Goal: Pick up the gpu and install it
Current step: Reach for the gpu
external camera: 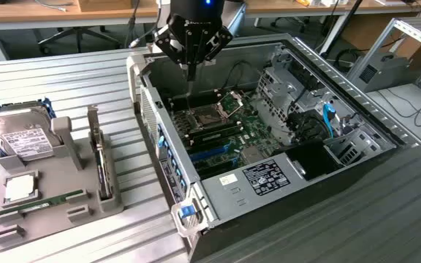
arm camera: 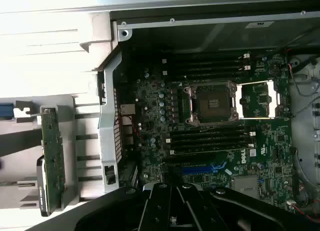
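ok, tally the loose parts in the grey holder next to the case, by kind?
hard drive: 1
processor chip: 1
RAM stick: 1
gpu: 1
Total: 4

On the desk, the open computer case lies at the exterior view's right, with the motherboard flat inside it. The parts holder sits just beside the case, at the exterior view's left. It carries the hard drive, the processor chip, the RAM stick and, nearest the case, the gpu on edge. The claw hangs above the motherboard's far part.
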Robot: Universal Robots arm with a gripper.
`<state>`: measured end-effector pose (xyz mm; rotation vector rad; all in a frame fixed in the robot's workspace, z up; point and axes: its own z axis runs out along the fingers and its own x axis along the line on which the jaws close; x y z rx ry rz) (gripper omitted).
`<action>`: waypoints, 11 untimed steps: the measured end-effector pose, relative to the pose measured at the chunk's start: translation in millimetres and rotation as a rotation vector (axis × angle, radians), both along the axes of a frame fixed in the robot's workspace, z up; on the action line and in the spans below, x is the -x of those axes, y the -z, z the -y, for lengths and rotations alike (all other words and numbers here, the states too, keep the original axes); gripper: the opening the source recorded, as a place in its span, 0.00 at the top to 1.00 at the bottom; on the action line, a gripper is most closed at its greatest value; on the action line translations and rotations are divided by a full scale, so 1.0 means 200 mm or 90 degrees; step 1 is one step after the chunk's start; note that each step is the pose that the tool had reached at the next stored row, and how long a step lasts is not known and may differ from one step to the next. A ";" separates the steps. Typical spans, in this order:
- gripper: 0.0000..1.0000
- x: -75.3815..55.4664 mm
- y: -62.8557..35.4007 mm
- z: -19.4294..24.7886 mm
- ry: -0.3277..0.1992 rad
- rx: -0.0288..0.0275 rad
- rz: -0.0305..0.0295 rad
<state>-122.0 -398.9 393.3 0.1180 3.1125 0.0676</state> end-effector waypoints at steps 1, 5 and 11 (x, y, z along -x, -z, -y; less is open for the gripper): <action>0.89 0.00 0.000 0.000 0.000 0.0000 0.0000; 0.89 0.00 0.000 0.000 0.000 0.0000 0.0000; 0.89 0.00 0.000 0.000 0.000 0.0000 0.0000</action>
